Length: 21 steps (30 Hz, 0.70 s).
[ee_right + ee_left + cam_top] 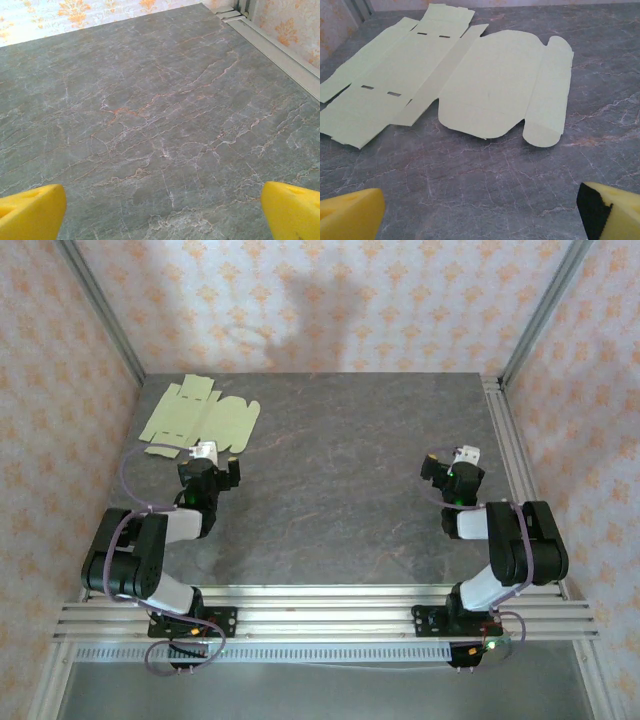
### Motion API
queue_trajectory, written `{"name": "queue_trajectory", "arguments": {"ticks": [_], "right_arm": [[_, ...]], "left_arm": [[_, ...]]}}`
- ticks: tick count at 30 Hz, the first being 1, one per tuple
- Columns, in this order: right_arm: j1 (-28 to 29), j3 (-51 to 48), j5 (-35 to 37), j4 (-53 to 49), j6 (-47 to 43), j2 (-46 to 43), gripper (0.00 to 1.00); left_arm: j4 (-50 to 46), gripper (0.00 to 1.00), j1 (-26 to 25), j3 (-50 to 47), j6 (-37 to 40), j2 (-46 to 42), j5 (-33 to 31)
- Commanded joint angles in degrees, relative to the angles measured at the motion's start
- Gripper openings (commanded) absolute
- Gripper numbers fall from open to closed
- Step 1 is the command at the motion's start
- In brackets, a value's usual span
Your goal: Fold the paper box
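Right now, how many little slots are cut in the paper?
4. On the paper box, lying flat: two slots toward its far edge, two nearer. Its left edge is cut off, so more may hide.

Robot lab test cell, not a home: alu extrusion posts at far L & R, alu rails along near edge w/ left arm & right arm bolted on. Grey marble-look table boxed in by walls papered in pale orange floral print.
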Motion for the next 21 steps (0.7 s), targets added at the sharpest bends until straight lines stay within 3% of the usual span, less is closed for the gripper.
{"name": "queue_trajectory", "arguments": {"ticks": [1,21], "right_arm": [[0.34,0.33,1.08,1.47,0.46,0.04,0.99],[0.32,0.24,1.06,1.62,0.53,-0.01,0.99]], "left_arm": [[1.63,1.00,0.13,-0.19,-0.73,0.03,-1.14],[1.65,1.00,0.14,-0.21,-0.75,0.02,-1.17]]}}
